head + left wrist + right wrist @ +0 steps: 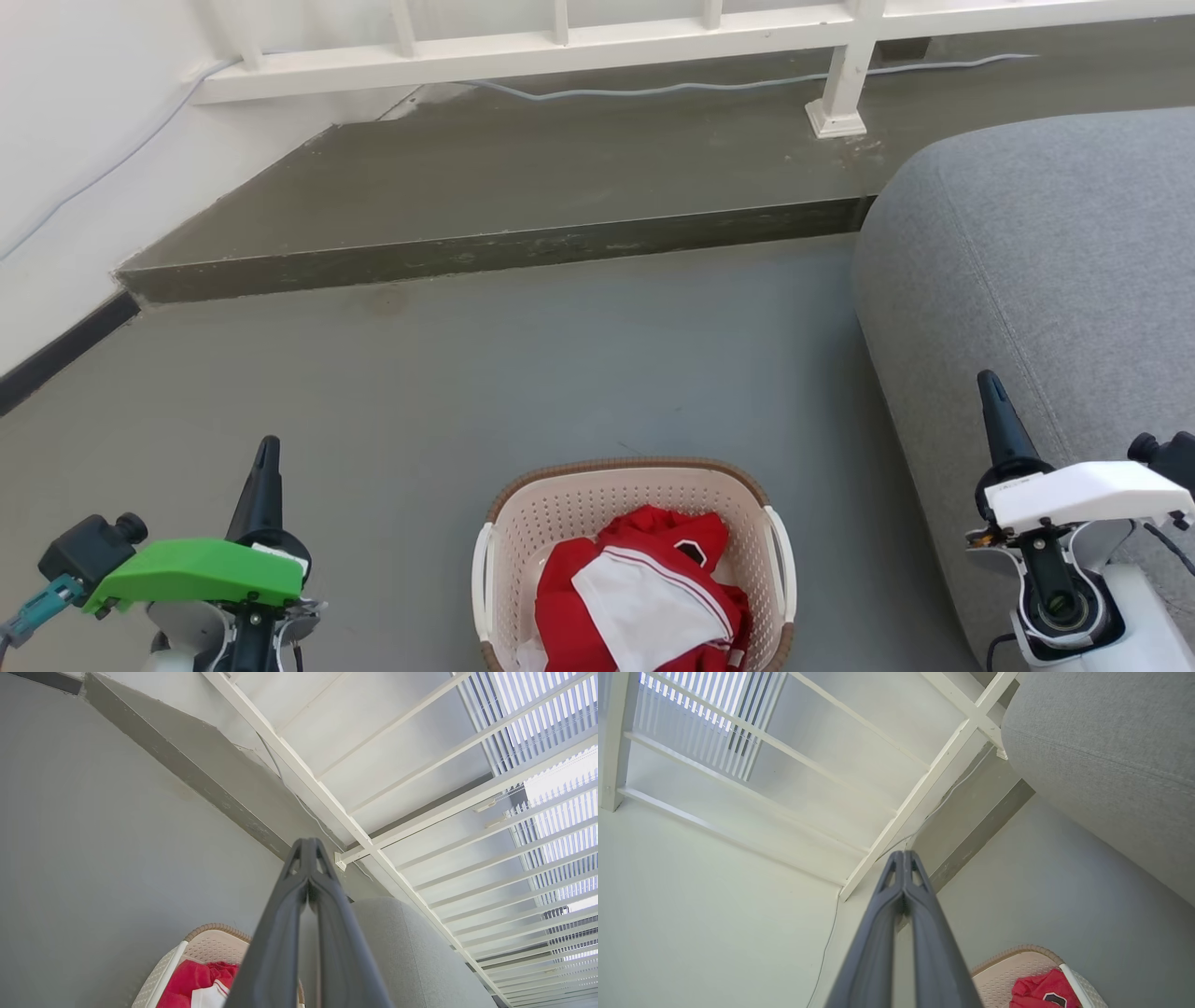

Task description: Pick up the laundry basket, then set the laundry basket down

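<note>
The laundry basket (569, 509), cream perforated plastic with a brown woven rim and white side handles, stands on the grey floor at the bottom centre of the head view, holding red and white clothes. My left gripper (268, 445) is shut and empty, held well to the left of the basket. To the basket's right my right gripper (990, 381) is shut too, with nothing in it, in front of the sofa. The basket (210, 945) shows at the bottom of the left wrist view beside my left gripper (308, 843). The basket (1017, 966) lies at the lower right of the right wrist view.
A grey sofa (1046, 280) fills the right side, close to the basket. A raised dark step (504, 196) crosses the floor ahead, with a white railing (560, 42) and a cable on it. A white wall (56, 140) stands at the left.
</note>
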Motion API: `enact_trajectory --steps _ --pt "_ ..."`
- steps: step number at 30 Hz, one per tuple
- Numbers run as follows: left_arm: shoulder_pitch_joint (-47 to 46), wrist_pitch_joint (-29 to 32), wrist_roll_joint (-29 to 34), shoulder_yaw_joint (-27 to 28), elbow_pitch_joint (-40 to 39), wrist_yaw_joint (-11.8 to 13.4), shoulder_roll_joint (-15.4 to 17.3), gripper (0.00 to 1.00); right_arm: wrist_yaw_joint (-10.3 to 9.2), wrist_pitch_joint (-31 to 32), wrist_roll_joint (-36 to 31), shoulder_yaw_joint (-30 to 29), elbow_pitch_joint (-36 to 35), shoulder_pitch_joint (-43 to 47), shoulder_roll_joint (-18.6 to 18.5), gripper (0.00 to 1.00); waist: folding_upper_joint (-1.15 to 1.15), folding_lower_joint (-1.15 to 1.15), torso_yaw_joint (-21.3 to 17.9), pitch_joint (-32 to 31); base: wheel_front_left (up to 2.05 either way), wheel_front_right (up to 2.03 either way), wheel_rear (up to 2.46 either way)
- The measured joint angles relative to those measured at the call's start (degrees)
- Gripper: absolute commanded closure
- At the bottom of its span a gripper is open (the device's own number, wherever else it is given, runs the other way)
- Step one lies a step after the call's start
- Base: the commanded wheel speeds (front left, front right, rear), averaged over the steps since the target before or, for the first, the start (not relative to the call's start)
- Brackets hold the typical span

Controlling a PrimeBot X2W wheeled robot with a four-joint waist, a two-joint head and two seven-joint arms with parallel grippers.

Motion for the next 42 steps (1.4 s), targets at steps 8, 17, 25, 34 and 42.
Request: enact_trajectory --steps 8,17,25,34,42 --pt "0.00 1.52 -5.19 0.91 0.12 -0.08 -0.02 1.00 0.52 1.43 5.68 -1.33 0.33 -0.03 0.21 1.00 0.00 0.00 0.34 -0.32 0.00 0.00 0.00" --pt "0.00 3.46 -11.11 2.09 0.36 -0.49 -0.04 1.00 0.99 3.19 12.22 -2.99 0.73 -0.06 0.62 1.00 0.00 0.00 0.72 -0.67 0.00 0.00 0.00" --pt "0.00 5.00 -16.37 3.23 0.66 -0.49 -0.10 1.00 1.52 4.76 17.98 -4.52 1.13 -0.10 0.99 1.00 0.00 0.00 1.05 -0.99 0.00 0.00 0.00" --pt "-0.01 6.75 -22.17 4.22 1.03 -0.55 -0.15 1.00 1.98 6.41 24.31 -6.14 1.36 -0.13 1.42 1.00 0.00 0.00 1.43 -1.34 0.00 0.00 0.00" --pt "-0.01 8.24 -27.63 5.46 1.36 -0.57 -0.21 1.00 2.52 7.86 30.00 -7.58 1.56 -0.18 1.72 1.00 0.00 0.00 1.77 -1.65 0.00 0.00 0.00"
